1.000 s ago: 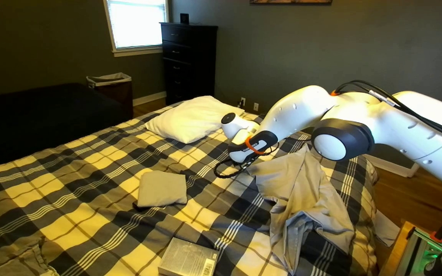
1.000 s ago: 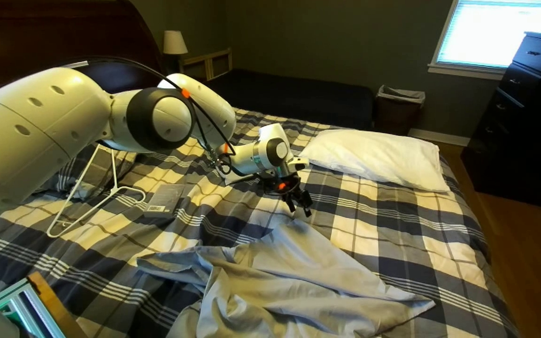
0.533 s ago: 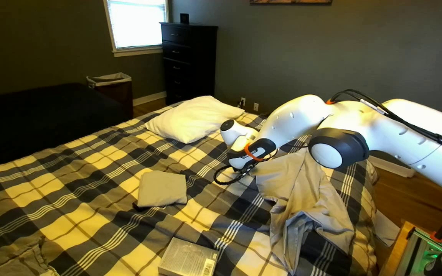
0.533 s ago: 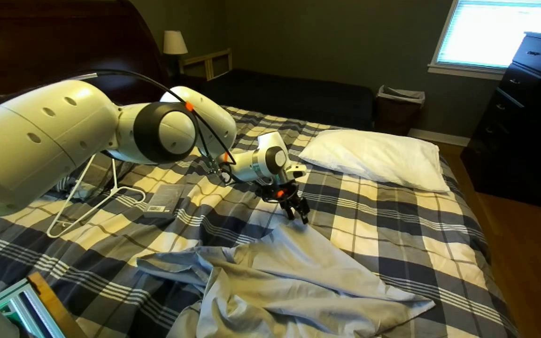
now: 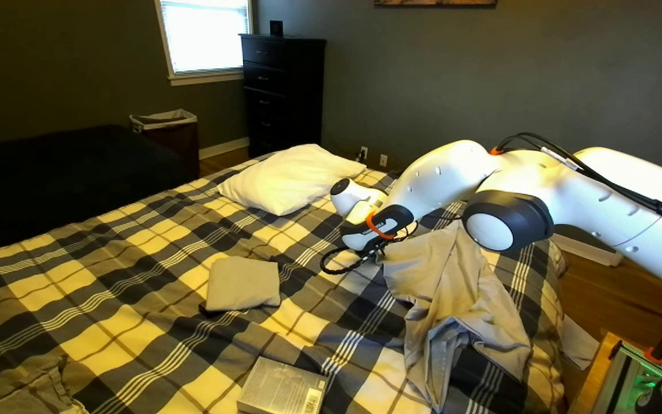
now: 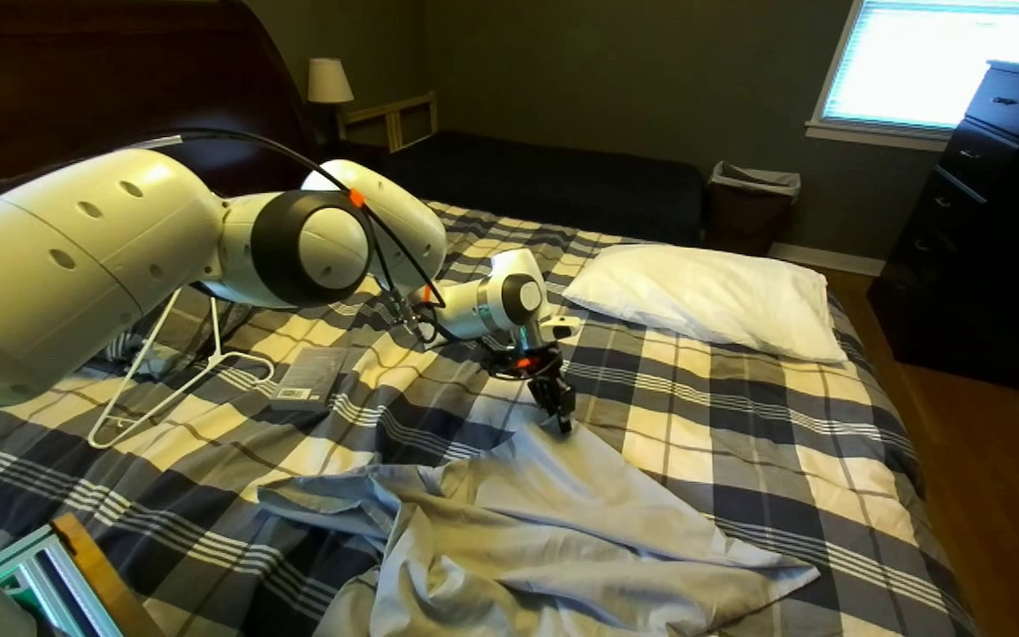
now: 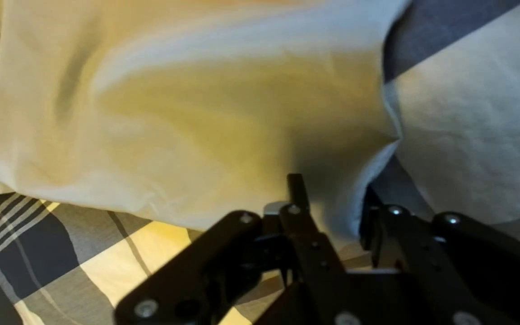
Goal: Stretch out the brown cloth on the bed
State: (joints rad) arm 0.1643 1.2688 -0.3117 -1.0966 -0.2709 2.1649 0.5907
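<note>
The brown cloth (image 5: 466, 282) lies rumpled on the bed (image 5: 135, 247), near one edge of the plaid cover, and shows in both exterior views. Its raised corner points toward the pillow in an exterior view, where the gripper (image 6: 563, 419) reaches down to that brown cloth (image 6: 518, 540) with its fingers close together. From the wrist, the gripper (image 7: 332, 205) has its fingers partly closed but still apart. A fold of the brown cloth (image 7: 197, 135) rises between them, its edge against the right-hand finger. Whether both fingers press on it cannot be made out.
A white pillow (image 6: 713, 301) lies beyond the gripper. A folded tan cloth (image 5: 243, 283), a flat grey box (image 5: 283, 386) and dark fabric (image 5: 29, 397) rest on the cover. A white hanger (image 6: 215, 358) lies beneath the arm. A black dresser (image 5: 284, 92) stands behind the bed.
The arm has come down, bringing the gripper from just above the cloth's corner to contact height. Its fingers have moved closer together. The cloth looks almost unmoved.
</note>
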